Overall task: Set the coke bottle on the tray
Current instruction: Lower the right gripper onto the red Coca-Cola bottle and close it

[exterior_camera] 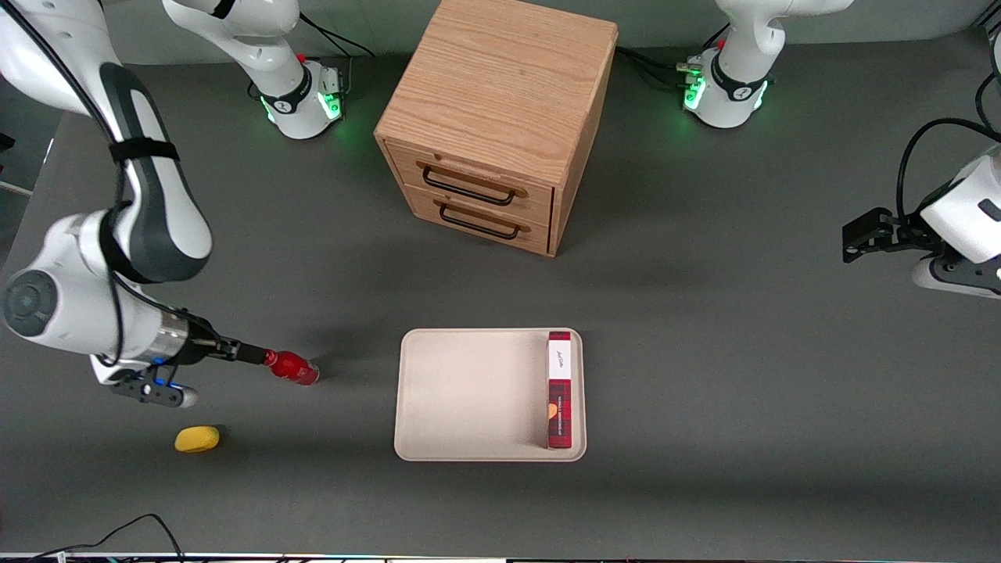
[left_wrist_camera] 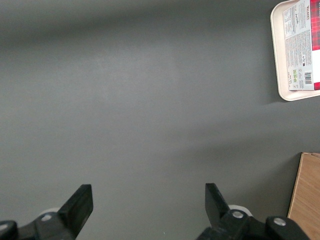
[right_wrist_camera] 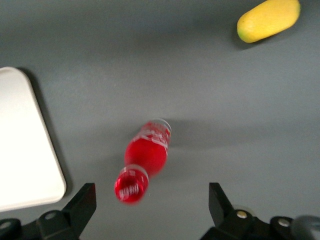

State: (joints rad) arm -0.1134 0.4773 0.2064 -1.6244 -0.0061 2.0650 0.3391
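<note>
The right arm's gripper [exterior_camera: 250,354] hangs at the working arm's end of the table, right at the cap end of the coke bottle [exterior_camera: 294,367]. Its two fingers [right_wrist_camera: 82,202] are spread wide and hold nothing. The wrist camera shows the red cap sitting in the gap between them with room on both sides, which reads as lining up for a grasp around the neck or shoulder, not a grip already made.

The bottle is on the bare grey table, just off the tray [exterior_camera: 410,391] and not on it. It stands upright. The task is therefore barely begun: closing on the bottle and carrying it across are both left to do.

A yellow lump [exterior_camera: 197,439] lies nearer the front camera than the bottle, clear of the approach. On the tray, a long red plaid box [exterior_camera: 559,391] hugs the edge toward the parked arm, leaving the beige floor closest to the bottle free, the obvious landing spot. A wooden drawer cabinet [exterior_camera: 493,117] stands farther from the camera, well apart from everything.
</note>
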